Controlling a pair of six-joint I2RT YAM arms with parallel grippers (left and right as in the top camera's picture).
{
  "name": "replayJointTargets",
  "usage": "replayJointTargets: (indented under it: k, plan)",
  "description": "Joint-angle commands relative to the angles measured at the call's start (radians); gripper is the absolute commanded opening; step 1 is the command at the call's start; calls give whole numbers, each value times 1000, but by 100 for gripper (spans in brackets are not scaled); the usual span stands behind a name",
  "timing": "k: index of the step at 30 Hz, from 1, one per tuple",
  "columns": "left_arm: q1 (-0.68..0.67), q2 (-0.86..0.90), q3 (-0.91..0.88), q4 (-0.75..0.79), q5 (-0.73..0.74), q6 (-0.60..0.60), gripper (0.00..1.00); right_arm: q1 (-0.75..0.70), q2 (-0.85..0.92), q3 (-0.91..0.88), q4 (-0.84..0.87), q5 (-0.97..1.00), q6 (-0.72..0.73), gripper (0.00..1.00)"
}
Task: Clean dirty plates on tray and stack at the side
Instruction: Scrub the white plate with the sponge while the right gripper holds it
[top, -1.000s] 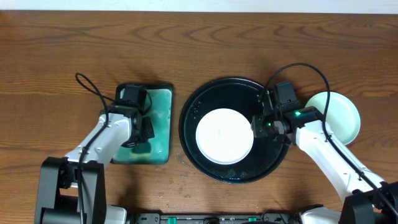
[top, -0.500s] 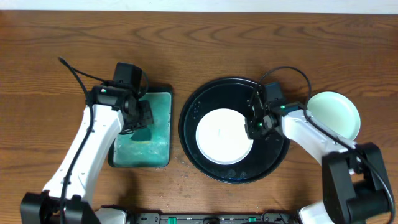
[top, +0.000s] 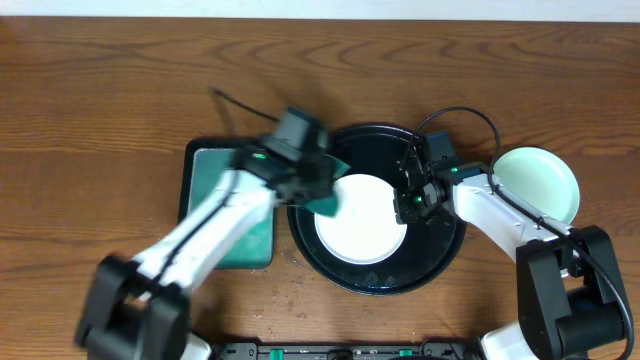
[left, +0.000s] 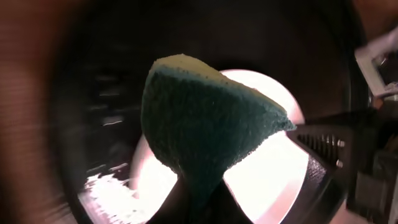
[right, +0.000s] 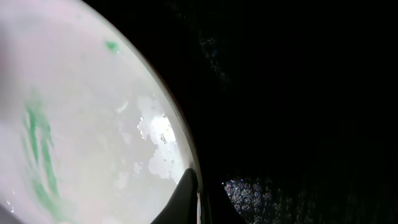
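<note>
A white plate (top: 360, 222) lies in the middle of the round black tray (top: 375, 277). The right wrist view shows teal-green smears on this plate (right: 93, 124). My right gripper (top: 409, 201) is shut on the plate's right rim, one finger over it (right: 194, 194). My left gripper (top: 322, 190) is shut on a dark green sponge (left: 205, 124) and holds it over the plate's upper-left edge (left: 267, 168). A pale mint-green plate (top: 541, 186) sits on the table right of the tray; I cannot tell whether a second one lies under it.
A rectangular black-rimmed tray with a teal interior (top: 232, 215) lies left of the round tray, partly under my left arm. Water drops shine on the black tray (right: 273, 193). The table is brown wood (top: 100, 100).
My left arm has swung right from the rectangular tray, carrying the sponge over the white plate's left edge. My right gripper has stayed at the plate's right rim.
</note>
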Motion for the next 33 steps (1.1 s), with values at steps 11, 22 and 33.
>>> replayJointTargets:
  k: [11,22,33]
  plan:
    - [-139,302,-15,3,-147,-157,7,12,39,-14,-38,-5,-7,1]
    - [-65,300,27,-241,-570,-116,8,12,39,-14,-38,-5,-7,1]
    - [-49,311,17,17,21,-121,8,11,39,-14,-38,3,-7,1]
